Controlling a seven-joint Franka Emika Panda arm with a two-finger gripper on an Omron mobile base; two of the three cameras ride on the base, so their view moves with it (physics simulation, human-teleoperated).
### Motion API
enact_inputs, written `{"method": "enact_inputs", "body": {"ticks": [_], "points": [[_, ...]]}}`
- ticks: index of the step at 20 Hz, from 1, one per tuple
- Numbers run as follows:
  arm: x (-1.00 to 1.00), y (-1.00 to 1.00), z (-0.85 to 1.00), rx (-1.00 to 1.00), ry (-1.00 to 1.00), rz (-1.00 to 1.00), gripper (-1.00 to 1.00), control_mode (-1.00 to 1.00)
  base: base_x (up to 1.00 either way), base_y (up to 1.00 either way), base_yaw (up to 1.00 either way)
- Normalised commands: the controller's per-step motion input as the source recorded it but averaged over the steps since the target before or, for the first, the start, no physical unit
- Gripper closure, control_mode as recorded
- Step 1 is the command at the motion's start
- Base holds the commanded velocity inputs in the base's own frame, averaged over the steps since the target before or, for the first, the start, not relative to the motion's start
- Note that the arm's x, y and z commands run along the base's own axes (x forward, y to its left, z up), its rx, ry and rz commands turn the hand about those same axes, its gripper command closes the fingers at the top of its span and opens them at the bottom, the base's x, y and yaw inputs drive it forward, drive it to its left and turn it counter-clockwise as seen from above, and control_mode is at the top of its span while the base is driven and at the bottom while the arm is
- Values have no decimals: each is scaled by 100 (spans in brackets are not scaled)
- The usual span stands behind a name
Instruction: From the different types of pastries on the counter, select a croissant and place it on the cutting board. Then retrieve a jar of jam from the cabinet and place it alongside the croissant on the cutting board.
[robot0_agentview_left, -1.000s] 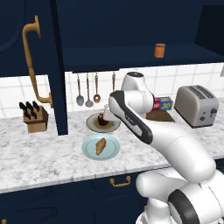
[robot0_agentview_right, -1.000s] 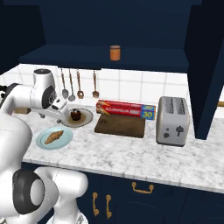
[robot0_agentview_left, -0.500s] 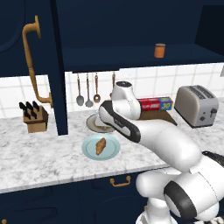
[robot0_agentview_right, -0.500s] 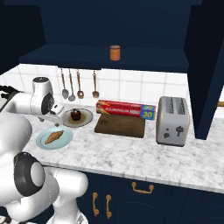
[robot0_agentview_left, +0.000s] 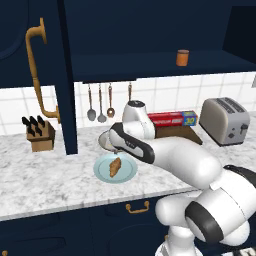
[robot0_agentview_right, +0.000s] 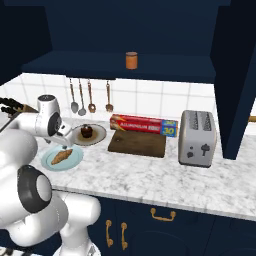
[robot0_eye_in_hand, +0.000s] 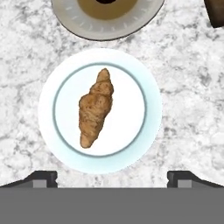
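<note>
Arm has swung further left than a second ago; the two-finger gripper (robot0_eye_in_hand: 112, 177) now hangs over the small golden-brown croissant (robot0_eye_in_hand: 95, 108) on its pale blue round plate (robot0_eye_in_hand: 148, 131), fingers spread wide, holding nothing. Dark-brown wooden cutting board (robot0_agentview_right: 138, 143) bare; orange-brown jam jar (robot0_agentview_right: 131, 60) unmoved on the cabinet shelf.

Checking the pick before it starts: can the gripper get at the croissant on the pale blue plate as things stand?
Probably yes. The gripper hangs open above the croissant, which lies alone on its plate, nothing over it; the cupcake plate sits apart.
</note>
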Motion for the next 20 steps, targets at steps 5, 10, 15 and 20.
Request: {"method": "enact_inputs", "body": {"ticks": [5,10,15,20], "points": [[14,12,-28,0,0,-4,-100,-100,0,0,0],[27,9,-22,0,0,-6,-100,-100,0,0,0],[27,16,-28,-1,0,-4,-100,-100,0,0,0],[25,7,-19,0,0,-5,-100,-100,0,0,0]]}}
